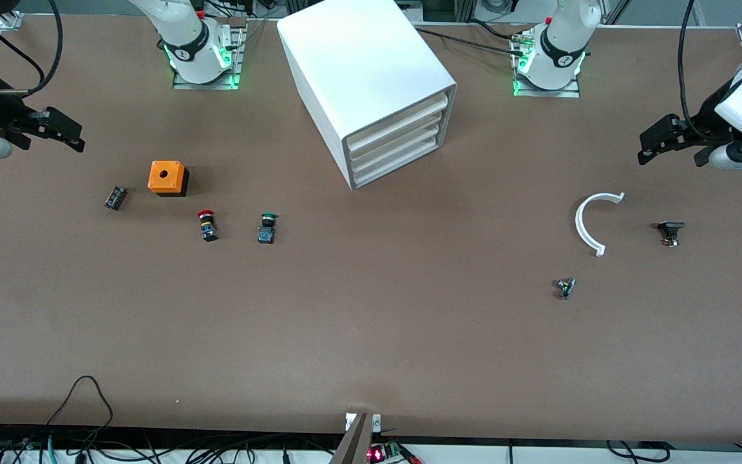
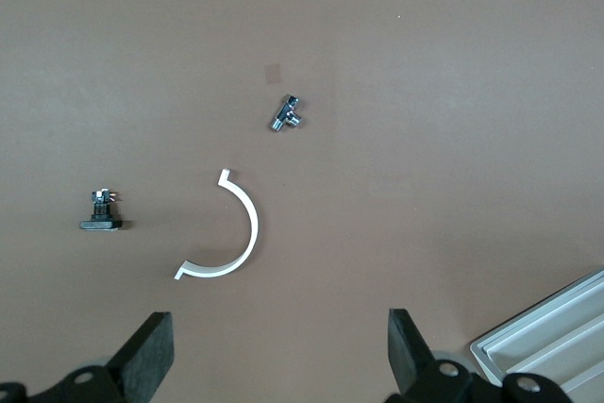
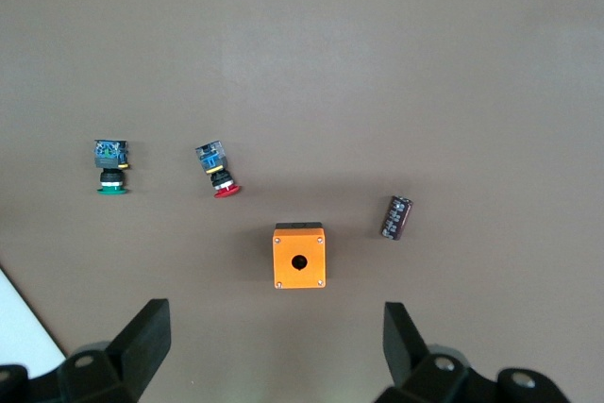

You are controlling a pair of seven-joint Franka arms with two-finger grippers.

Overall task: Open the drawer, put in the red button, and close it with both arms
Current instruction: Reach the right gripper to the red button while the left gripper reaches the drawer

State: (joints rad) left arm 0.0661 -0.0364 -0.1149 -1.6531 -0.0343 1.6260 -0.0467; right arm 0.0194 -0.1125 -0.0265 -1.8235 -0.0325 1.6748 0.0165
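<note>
Red button (image 1: 207, 225) lies between orange box (image 1: 167, 178) and green button (image 1: 267, 228)

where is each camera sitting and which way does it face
Front view: high across the table, facing both bases; shows the cabinet, left gripper and right gripper, jaws open.
Left wrist view: looks down past its fingers at the white arc.
Right wrist view: looks down at the red button, green button, orange box.
Front shares all these.

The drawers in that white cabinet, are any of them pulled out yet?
No, all shut. The drawer fronts sit flush with the open face of the white cabinet, none sticking out, and neither arm is touching it.
</note>
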